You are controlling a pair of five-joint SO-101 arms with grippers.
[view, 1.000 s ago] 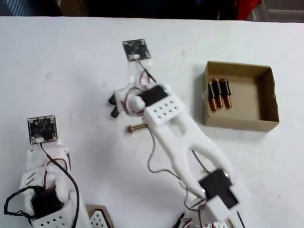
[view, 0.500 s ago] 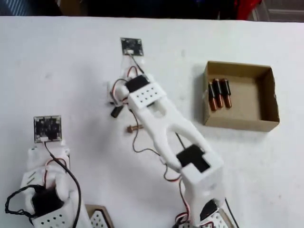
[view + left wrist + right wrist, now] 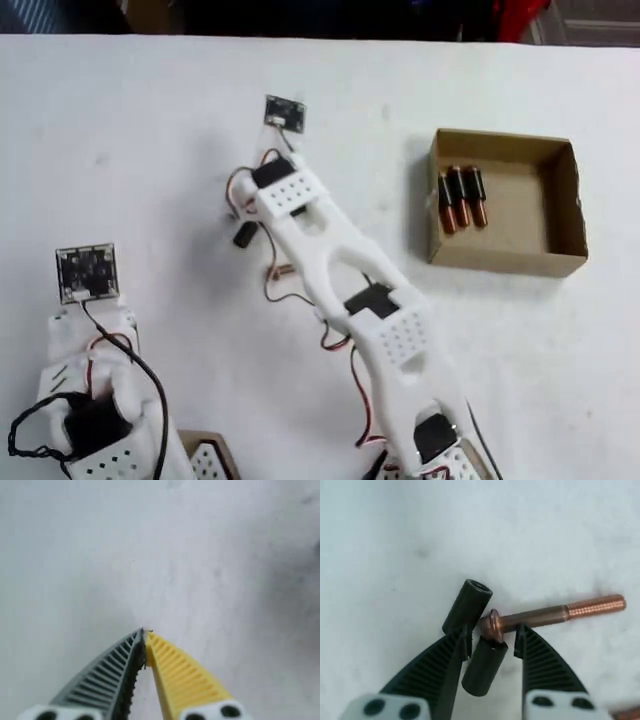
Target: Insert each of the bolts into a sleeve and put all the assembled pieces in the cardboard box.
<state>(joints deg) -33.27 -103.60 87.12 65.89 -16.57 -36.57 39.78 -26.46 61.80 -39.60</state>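
My right gripper [image 3: 492, 630] hangs open just above the table, one black sleeve [image 3: 485, 666] lying between its dark fingers. A second black sleeve [image 3: 468, 605] lies just past the fingertips. The copper bolt [image 3: 552, 614] lies crosswise with its head against both sleeves. From above, the right arm [image 3: 290, 195] covers this spot; one sleeve [image 3: 243, 236] and a bit of a second bolt [image 3: 282, 270] peek out beside it. The cardboard box [image 3: 555, 262] holds three assembled pieces [image 3: 461, 198]. My left gripper [image 3: 145, 632] is shut over bare table with nothing in it.
The left arm [image 3: 90, 400] sits at the near left corner, well apart from the right arm. A brown piece [image 3: 205, 450] lies by its base. Wires [image 3: 270, 290] trail along the right arm. Open white table lies between the arm and the box.
The right arm's wrist has dropped over the sleeves and bolt, hiding the bolt from above. The left arm shifted only slightly.
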